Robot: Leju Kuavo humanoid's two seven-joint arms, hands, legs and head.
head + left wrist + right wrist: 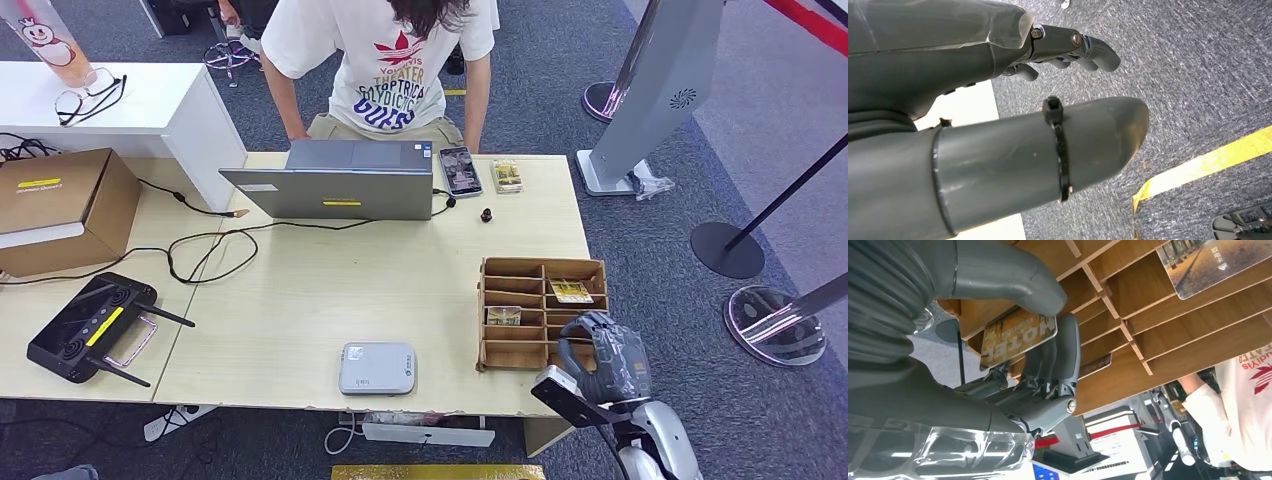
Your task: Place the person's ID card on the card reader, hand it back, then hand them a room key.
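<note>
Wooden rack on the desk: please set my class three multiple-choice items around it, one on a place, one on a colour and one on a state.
1. Where does the wooden rack stand?
A in a drawer
B on the desk, at its right end
C on a chair

2. What colour is the card reader?
A red
B green
C light grey

3. What is the right hand doing?
A pinching a HOTEL card between thumb and fingers
B waving, empty
C typing

Key: B, the head view shows the rack on the desk's right end; C, its casing is pale grey; A, the right wrist view shows the card clamped at the rack.
</note>
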